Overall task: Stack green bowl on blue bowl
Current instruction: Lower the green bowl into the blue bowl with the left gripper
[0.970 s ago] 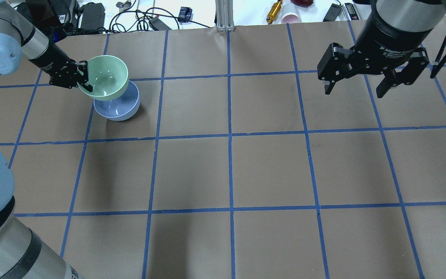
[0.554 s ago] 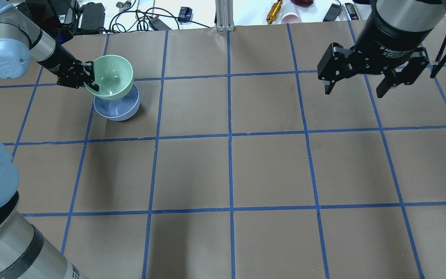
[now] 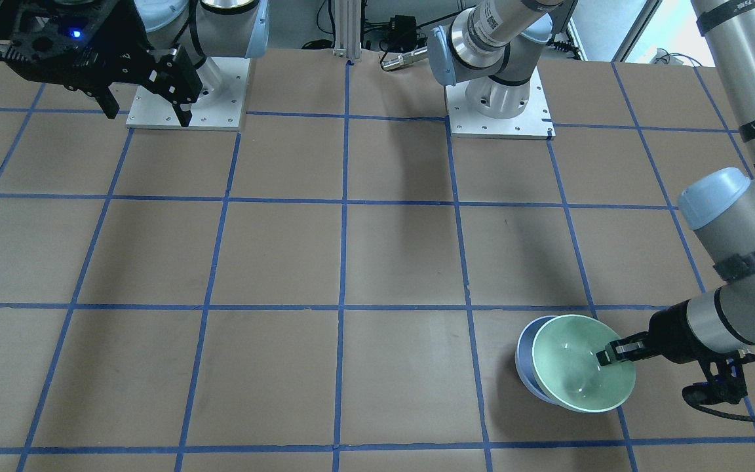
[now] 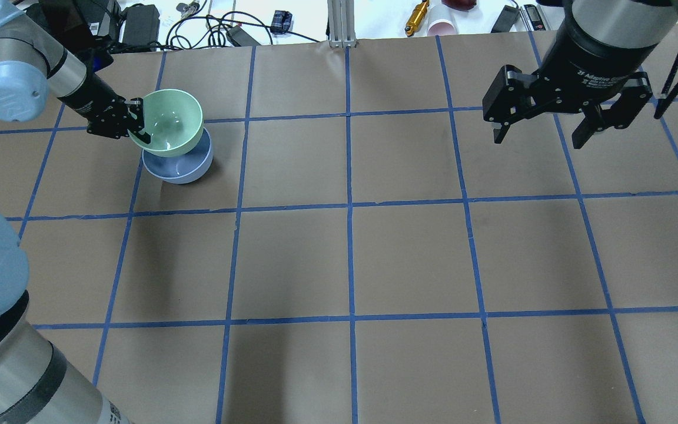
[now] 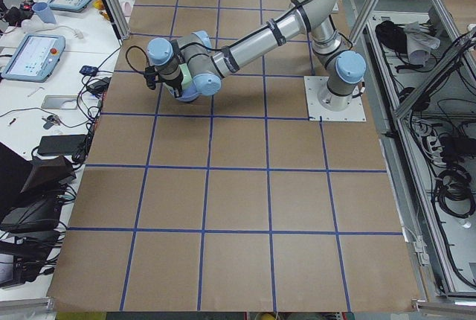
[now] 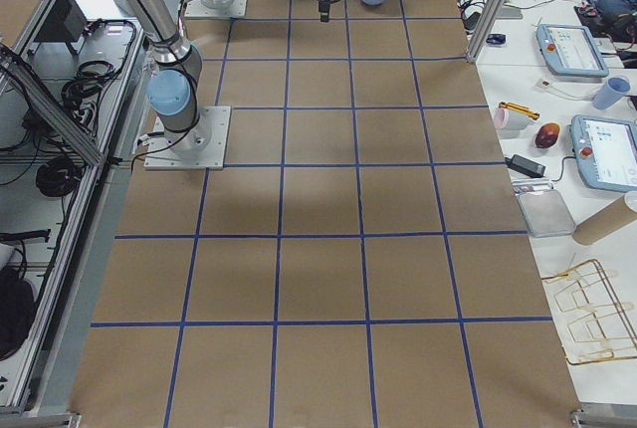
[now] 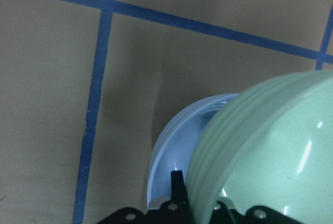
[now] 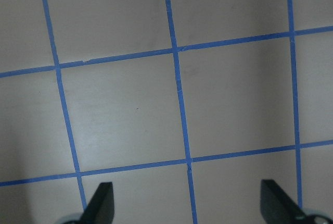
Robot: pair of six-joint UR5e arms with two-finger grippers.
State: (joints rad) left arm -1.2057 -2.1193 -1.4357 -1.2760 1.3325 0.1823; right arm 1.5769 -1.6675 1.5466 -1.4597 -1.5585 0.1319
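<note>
A brown table (image 4: 409, 259) has blue tape lines (image 4: 349, 206) that make squares on it. Past its far edge, behind the blue bowl (image 4: 183, 169), lie black boxes and cables (image 4: 139, 20). Further right of the bowl are a yellow tool (image 4: 416, 16) and a pink cup (image 4: 442, 26).

The blue bowl stands on the table. The green bowl (image 4: 168, 121) is over it, a little to its far side. It is tipped a bit and hides part of the blue bowl. I cannot tell if the 2 bowls touch.

The left gripper (image 4: 138, 122) reaches in from the left of the blue bowl. Its 2 fingers are pinched on the green bowl's rim, 1 inside and 1 outside. The right gripper (image 4: 537, 141) hangs far to the right of the blue bowl, with its jaws wide apart over bare table.
</note>
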